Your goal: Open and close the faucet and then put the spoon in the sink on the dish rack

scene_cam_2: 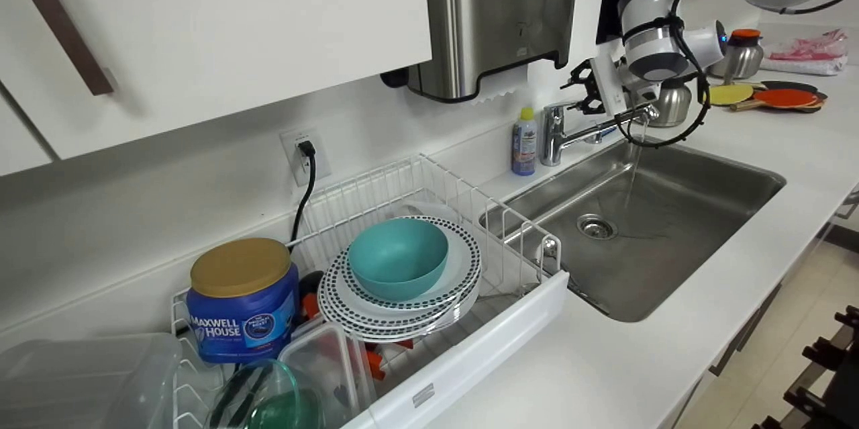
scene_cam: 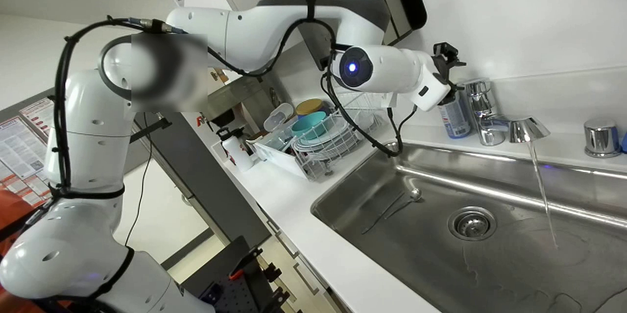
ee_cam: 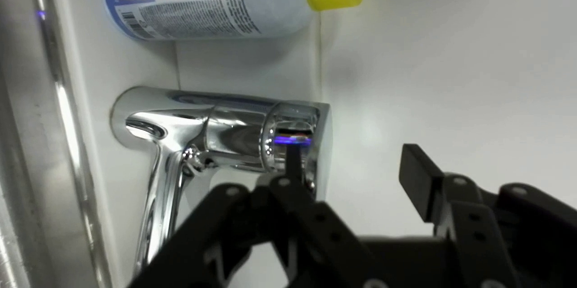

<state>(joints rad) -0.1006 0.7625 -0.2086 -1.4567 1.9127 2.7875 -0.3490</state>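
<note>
Water (scene_cam: 541,185) is running from the faucet (scene_cam: 495,123) on the far side of the sink (scene_cam: 436,264) in an exterior view, so I think the job right now is to turn it off. The claw (ee_cam: 354,166) is by the handle (ee_cam: 297,116) on top. Its two fingers (ee_cam: 419,184) are spread apart, and I see nothing held between them. One finger is in front of the handle in the wrist view, but I can't tell if it touches.

To do this well, go slow. Line up with the handle first, then push it gently, most likely down, and watch until the water stops. Don't bump the spray can (ee_cam: 212,4) just left of the faucet or poke the wall (ee_cam: 387,76) behind.

The spoon (scene_cam: 415,194) lies at the left end of the sink, next to another long thin thing (scene_cam: 382,213). Its turn comes later. The dish rack (scene_cam_2: 496,338) is just left of the sink.
</note>
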